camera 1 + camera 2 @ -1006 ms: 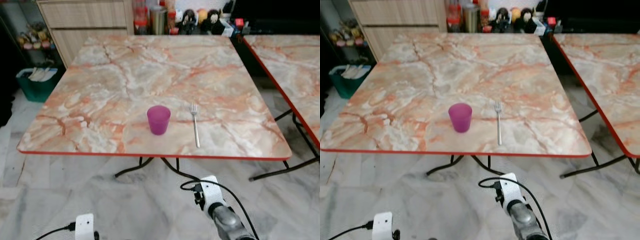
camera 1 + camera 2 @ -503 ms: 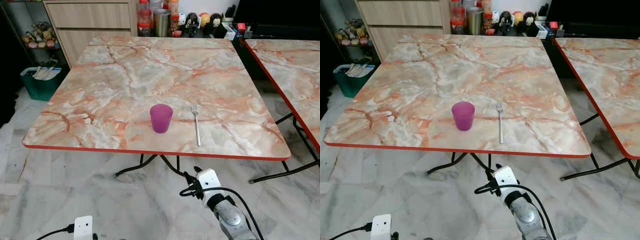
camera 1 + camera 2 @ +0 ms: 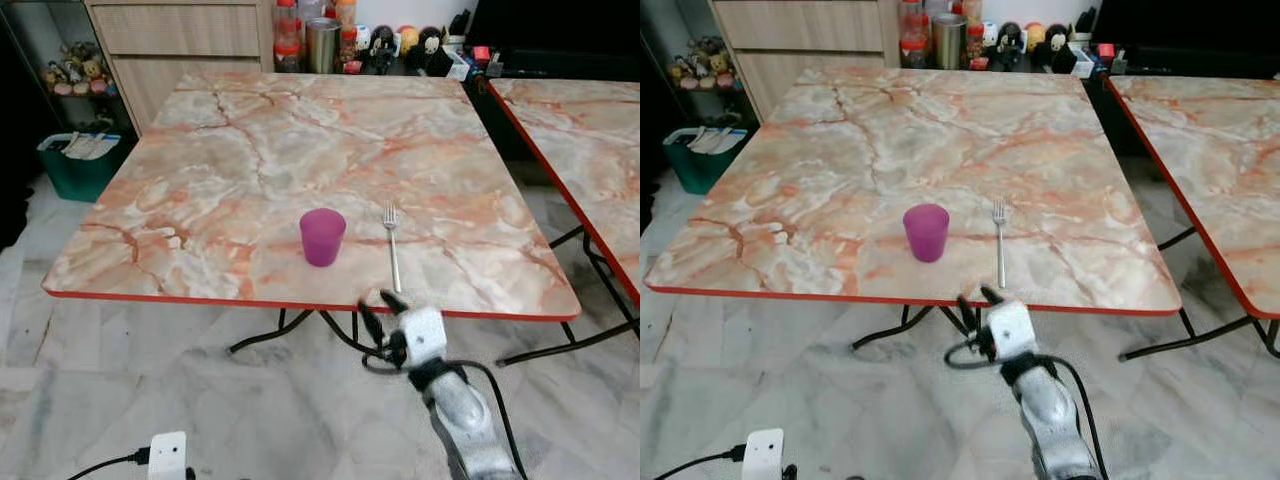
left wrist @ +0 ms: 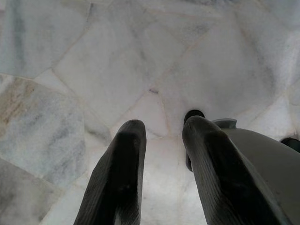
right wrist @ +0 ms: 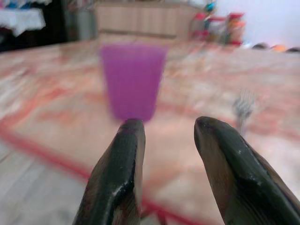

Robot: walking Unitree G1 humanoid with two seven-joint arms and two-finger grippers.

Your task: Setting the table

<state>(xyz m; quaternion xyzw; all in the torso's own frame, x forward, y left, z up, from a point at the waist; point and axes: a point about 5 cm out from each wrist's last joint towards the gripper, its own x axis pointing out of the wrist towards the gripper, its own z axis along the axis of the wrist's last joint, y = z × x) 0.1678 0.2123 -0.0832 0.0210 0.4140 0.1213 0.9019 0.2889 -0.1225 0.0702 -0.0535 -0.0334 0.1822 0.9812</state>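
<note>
A purple cup (image 3: 322,236) stands upright near the front of the marble table (image 3: 200,200). To its right lies a silver fork (image 3: 393,250), tines pointing away from me. My right gripper (image 3: 378,307) is raised to the table's red front edge, just below the fork's handle. It is open and holds nothing. In the right wrist view the cup (image 5: 132,79) sits ahead of the fingers (image 5: 123,159), with the fork (image 5: 243,105) off to one side. My left gripper (image 4: 161,129) hangs low over the floor, its fingers apart and nothing between them.
A second marble table (image 3: 590,120) stands to the right across a narrow gap. Behind the table are a wooden cabinet (image 3: 180,35), jars and a steel canister (image 3: 322,42). A green bin (image 3: 80,160) sits at the left. Black table legs (image 3: 270,335) cross the marble floor.
My right arm has lifted from low over the floor up to the table's front edge, its fingers now pointing at the cup and fork. The view shifted slightly.
</note>
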